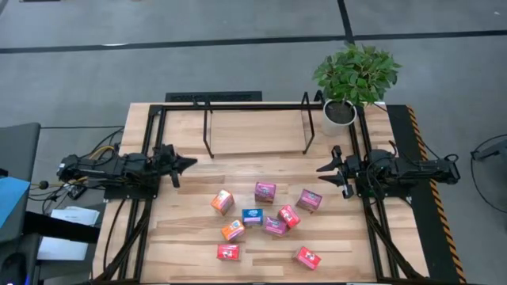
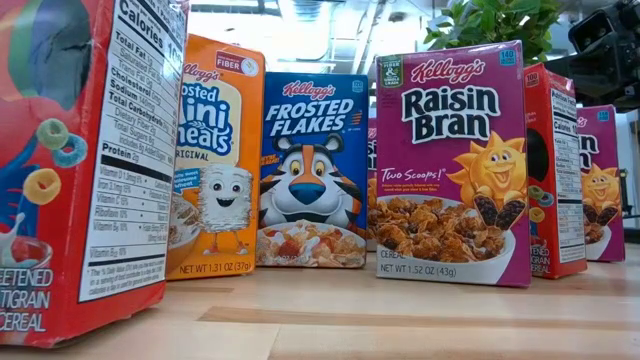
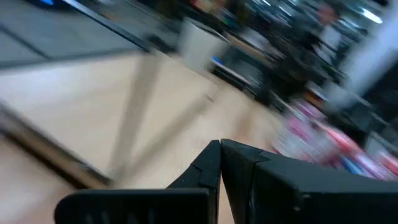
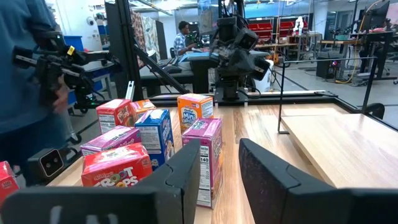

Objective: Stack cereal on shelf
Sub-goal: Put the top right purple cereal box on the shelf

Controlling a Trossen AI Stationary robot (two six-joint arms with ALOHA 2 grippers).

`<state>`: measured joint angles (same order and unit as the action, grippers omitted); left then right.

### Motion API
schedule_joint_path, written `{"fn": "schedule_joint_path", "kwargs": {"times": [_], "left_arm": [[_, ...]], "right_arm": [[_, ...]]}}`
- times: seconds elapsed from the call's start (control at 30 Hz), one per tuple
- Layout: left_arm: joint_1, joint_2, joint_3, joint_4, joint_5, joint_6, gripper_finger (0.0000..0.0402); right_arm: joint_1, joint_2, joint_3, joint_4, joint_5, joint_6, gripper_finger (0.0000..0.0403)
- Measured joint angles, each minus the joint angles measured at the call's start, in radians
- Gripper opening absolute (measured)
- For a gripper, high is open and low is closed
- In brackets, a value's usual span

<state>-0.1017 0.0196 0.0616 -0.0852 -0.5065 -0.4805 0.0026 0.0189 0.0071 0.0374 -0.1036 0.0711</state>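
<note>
Standing upright — small cereal cartons [image 1: 264, 191], pink, red, orange, blue.

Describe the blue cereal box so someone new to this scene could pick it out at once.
Start from the wooden table and find the loose cluster of small cereal boxes in front of the black wire shelf. Near the cluster's middle stands the blue box, a Frosted Flakes carton showing a cartoon tiger. It is the only blue one; its neighbours are pink, red or orange.

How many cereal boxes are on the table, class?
9 cereal boxes, clustered below the empty shelf. None seems hidden.
</note>
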Motion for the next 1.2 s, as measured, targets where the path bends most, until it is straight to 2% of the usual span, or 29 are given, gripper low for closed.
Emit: {"fn": "schedule_joint_path", "kwargs": {"times": [0.07, 0.17, 0.37, 0.47, 0.8, 1.2], "left_arm": [[0.001, -0.004, 0.0, 0.003, -0.091, 0.001, 0.0], [0.0, -0.007, 0.0, 0.004, -0.171, 0.0, 0.0], [0.0, -0.007, 0.0, -0.002, -0.196, -0.004, 0.0], [0.0, -0.007, 0.0, -0.002, -0.261, -0.037, 0.0], [0.0, -0.007, 0.001, -0.003, -0.25, -0.294, 0.0], [0.0, -0.007, 0.002, -0.008, -0.243, -0.376, 0.0]], "right_arm": [[0.0, 0.0, 0.0, 0.0, 0.0, 0.0, 0.0133], [0.0, 0.0, 0.0, 0.0, 0.0, 0.0, 0.0133], [0.0, 0.0, 0.0, 0.001, 0.005, -0.033, 0.0138], [0.0, 0.0, 0.0, 0.006, 0.041, -0.094, 0.014], [0.0, 0.0, 0.0, 0.019, 0.049, 0.006, 0.0137], [0.0, 0.0, 0.0, 0.032, 0.05, 0.348, 0.014]]}}
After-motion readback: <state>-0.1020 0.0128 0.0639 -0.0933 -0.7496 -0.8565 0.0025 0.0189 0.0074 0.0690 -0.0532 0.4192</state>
